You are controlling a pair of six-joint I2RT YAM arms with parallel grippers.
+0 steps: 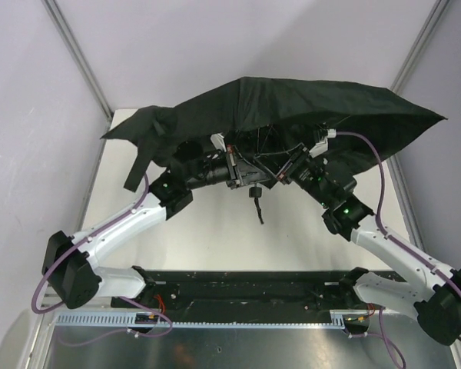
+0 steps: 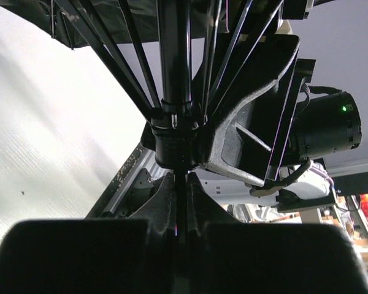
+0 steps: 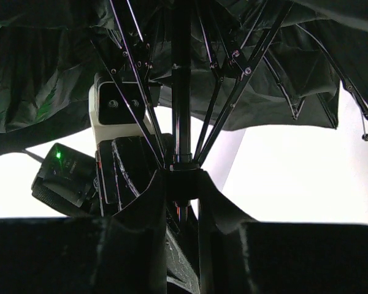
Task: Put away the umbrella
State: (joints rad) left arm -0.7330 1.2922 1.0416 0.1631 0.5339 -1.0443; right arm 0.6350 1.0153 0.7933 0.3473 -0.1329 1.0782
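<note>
The umbrella (image 1: 284, 108) is held above the table, its black canopy spread over both grippers and sagging at the left. Its wrist cord (image 1: 257, 206) hangs down between the arms. My left gripper (image 1: 230, 171) is shut on the umbrella's thin shaft (image 2: 180, 202), just below the rib hub (image 2: 175, 144). My right gripper (image 1: 286, 174) comes in from the other side and is shut on the sliding collar (image 3: 183, 182), where the thin ribs (image 3: 233, 92) meet the shaft. The canopy (image 3: 43, 73) does not hide the fingertips from above.
The white table (image 1: 215, 238) lies under the umbrella, with a black rail (image 1: 246, 286) along its near edge. Metal frame posts (image 1: 81, 58) and lilac walls close in at both sides. The canopy's right tip (image 1: 438, 119) reaches the right post.
</note>
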